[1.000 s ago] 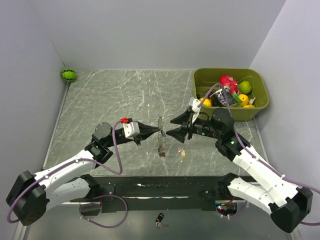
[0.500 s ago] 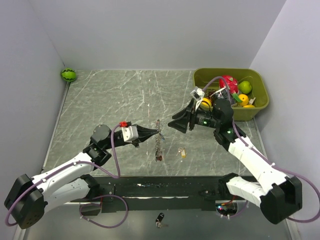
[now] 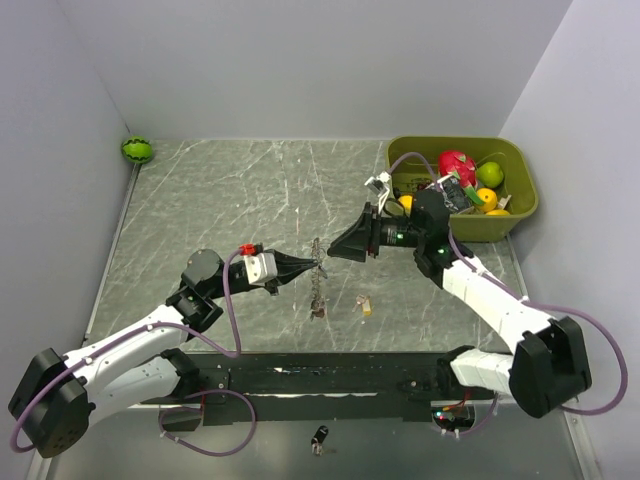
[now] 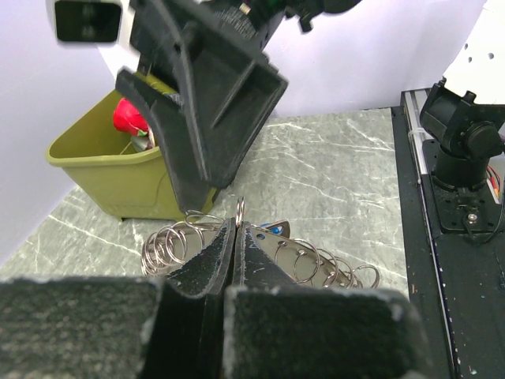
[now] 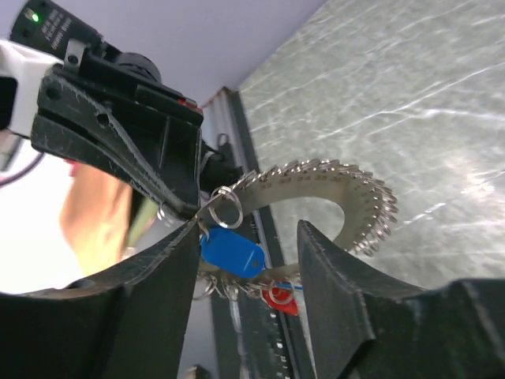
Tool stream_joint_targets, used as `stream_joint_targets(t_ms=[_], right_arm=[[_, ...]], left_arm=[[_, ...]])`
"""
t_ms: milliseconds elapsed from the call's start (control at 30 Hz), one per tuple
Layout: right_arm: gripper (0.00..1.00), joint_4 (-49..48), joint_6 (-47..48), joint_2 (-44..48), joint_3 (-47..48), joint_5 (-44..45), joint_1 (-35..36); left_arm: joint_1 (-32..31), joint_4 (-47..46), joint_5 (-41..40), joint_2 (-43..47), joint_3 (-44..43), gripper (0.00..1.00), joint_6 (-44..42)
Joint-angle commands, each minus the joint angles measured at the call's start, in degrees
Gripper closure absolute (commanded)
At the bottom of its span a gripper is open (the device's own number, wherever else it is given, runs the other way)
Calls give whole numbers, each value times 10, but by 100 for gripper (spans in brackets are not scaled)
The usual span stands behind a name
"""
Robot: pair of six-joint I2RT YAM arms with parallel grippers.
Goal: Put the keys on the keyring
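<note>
- Bench of grey veined stone [image 3: 220, 200], top view: an olive-green plastic bin [image 3: 520, 205] of toy fruit stands at the far right corner. A green striped watermelon ball [image 3: 137, 150] sits at the far left corner.
- A large, thin, tooth-edged grey metal keyring [image 3: 319, 280] is held upright and edge-on over the middle of the bench, towards its near edge.
- The left claw [image 3: 305, 264] reaches in from the left. It is closed tight on the upper part of the keyring.
- The right claw [image 3: 340, 247] has its jaws spread and grips nothing. Its tips are just beside the top of the keyring, on the right.
- Small metal keys [image 3: 319, 312] hang at the bottom of the keyring. One yellow-tagged key [image 3: 366, 306] lies flat on the bench just right of them, apart from the keyring.
- Left wrist view: the left claw [image 4: 237, 229] has its fingers pressed together on the keyring [image 4: 319, 260], whose wire loops fan out to both sides. A blue-headed key [image 4: 272, 230] shows just behind the tips. A black finger [image 4: 213, 103] of the right claw hangs close above, with the bin [image 4: 102, 170] behind it.
- Right wrist view: the right claw [image 5: 246, 237] is parted. The blue-headed key [image 5: 231, 254] hangs in the gap, and whether it touches either finger cannot be told. A red-headed key [image 5: 282, 298] hangs below it.
- The left claw [image 5: 188, 207] pinches the rim of the keyring [image 5: 355, 189] beside a small wire ring [image 5: 225, 209].
</note>
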State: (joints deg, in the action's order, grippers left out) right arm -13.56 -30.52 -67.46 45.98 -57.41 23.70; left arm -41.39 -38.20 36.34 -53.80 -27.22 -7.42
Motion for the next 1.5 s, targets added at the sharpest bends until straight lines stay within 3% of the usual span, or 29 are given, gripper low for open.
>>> stream_joint_targets(t_ms=[0, 233, 267, 367, 733, 933, 1167, 1367, 1467], right_arm=[[43, -87, -79, -35, 18, -43, -5], [46, -110, -101, -59, 24, -55, -4], [53, -120, -107, -68, 23, -63, -4], [59, -174, -143, -79, 14, -82, -5], [71, -185, -136, -87, 23, -106, -3], [71, -186, -131, -94, 24, -127, -4], [64, -196, -134, -101, 16, -140, -2], [64, -161, -102, -96, 26, -127, 5], [68, -172, -118, -98, 27, -124, 7]], left_arm=[[-2, -43, 13, 8, -5, 99, -8], [-2, -40, 14, 5, -7, 99, -8], [-2, -36, 15, 5, -9, 99, -9], [-1, -37, 15, 5, -8, 99, -9], [-2, -43, 12, 0, -8, 99, -5], [-2, -36, 10, 0, -11, 99, -10], [-2, -32, 12, -2, -14, 99, -14], [-2, -29, 16, -4, -19, 99, -14], [-2, -28, 20, -5, -21, 99, -14]])
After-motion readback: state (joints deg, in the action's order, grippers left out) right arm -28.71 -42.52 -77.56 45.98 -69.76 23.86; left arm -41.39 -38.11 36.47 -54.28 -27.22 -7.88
